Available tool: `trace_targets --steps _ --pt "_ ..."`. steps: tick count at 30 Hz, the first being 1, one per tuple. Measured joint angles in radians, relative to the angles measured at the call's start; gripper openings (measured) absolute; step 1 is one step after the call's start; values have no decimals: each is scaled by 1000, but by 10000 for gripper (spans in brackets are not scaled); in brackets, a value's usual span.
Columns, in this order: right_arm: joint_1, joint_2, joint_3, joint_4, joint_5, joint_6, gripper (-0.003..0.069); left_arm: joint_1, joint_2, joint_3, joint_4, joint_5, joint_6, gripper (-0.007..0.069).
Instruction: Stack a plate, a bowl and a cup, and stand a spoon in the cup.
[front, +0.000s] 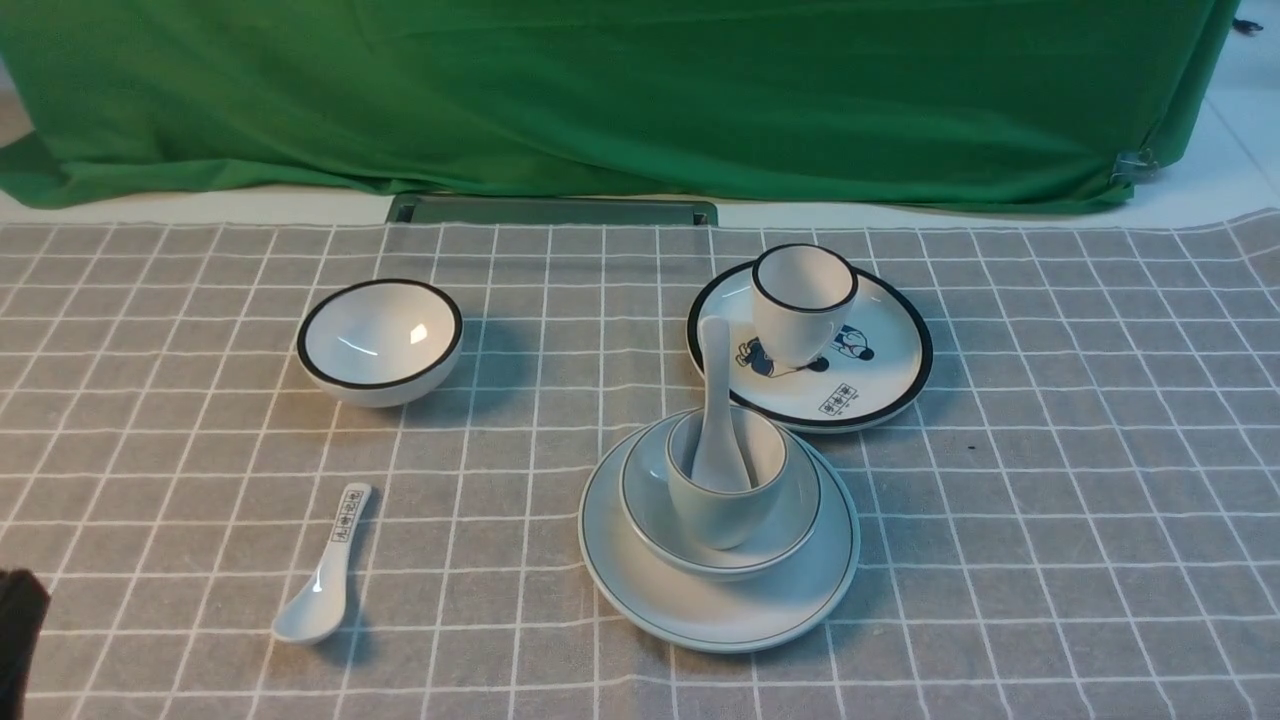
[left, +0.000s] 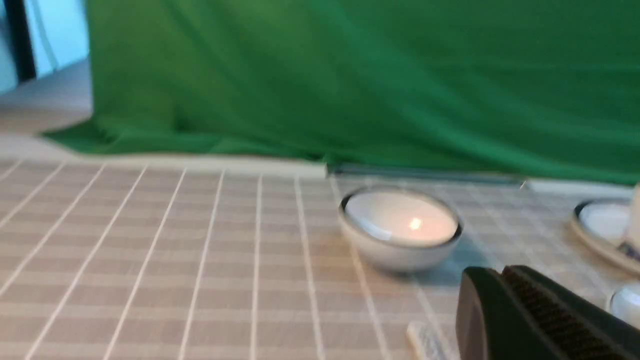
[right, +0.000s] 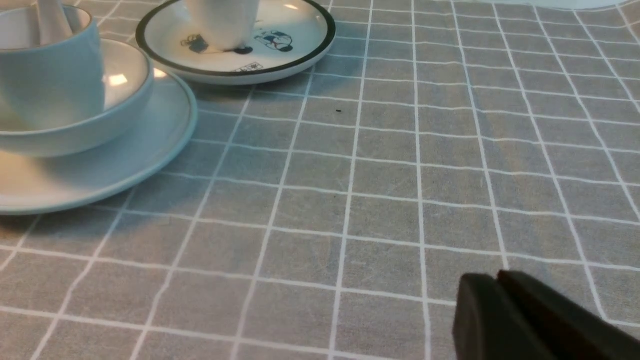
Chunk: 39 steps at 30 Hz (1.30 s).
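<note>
A green drape (front: 640, 100) hangs at the far side, behind a grey checked tablecloth (front: 1050, 560). Of my two grippers, the left gripper (left: 501, 272) is pressed together, pinching nothing; it shows dark at the near left corner of the front view, its wrist camera facing forward to the drape. The right gripper (right: 492, 277) is outside the front view; its own camera shows its fingertips together and empty, over the cloth to the right of the stack.

I count two plates, two bowls, two cups and two spoons. The pale plate (front: 660, 600) lies near the middle; the black-rimmed plate (front: 890, 375), with cartoon figures, is behind it, slightly right. The pale bowl (front: 650, 500) sits on the pale plate, and the black-rimmed bowl (front: 375, 335) is at the far left. The pale cup (front: 720, 515) rests in the pale bowl; the black-rimmed cup (front: 800, 310) is on the cartoon plate. The plain spoon (front: 717, 400) stands in the pale cup, handle up. The printed spoon (front: 330, 575) lies on the cloth at left.
</note>
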Motion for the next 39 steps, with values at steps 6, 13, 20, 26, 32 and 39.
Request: trace_targets --steps 6,13,20,26,32,39 --pt "0 -1 0 0 -1 0 69 60 -31 0 0 135 -1 11" --pt "0 -1 0 1 -1 0 69 61 -31 0 0 126 -2 11" --pt "0 -1 0 1 -1 0 74 61 -31 0 0 126 -2 11" --pt "0 -2 0 1 -1 0 87 61 -31 0 1 125 -2 11" --pt "0 -2 0 1 -1 0 97 61 -31 0 1 125 -2 11" --pt "0 -2 0 1 -1 0 115 61 -31 0 1 124 -1 11"
